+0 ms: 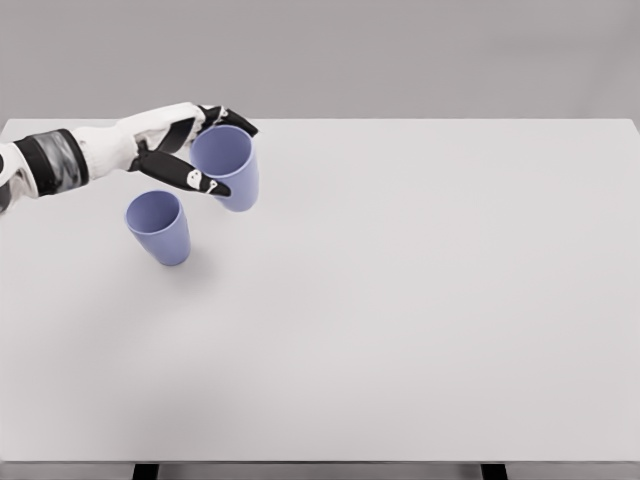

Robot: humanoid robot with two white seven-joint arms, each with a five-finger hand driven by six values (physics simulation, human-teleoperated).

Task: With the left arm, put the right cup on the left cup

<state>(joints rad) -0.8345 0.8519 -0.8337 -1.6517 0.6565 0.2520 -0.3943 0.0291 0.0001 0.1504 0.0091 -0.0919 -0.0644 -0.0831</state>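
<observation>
Wide open white table (420, 330) here: the whole right side and the near half lie bare, room to sweep through anywhere. The crowding is all at the far left. A blue plastic cup (159, 227) stands upright on the surface, and just beyond it the white-and-black left hand (190, 150) wraps a second blue cup (228, 165), its forearm barring the left edge. Only a narrow gap separates the two cups.

White table (400, 320); blue cup (160, 227) standing upright on it.
</observation>
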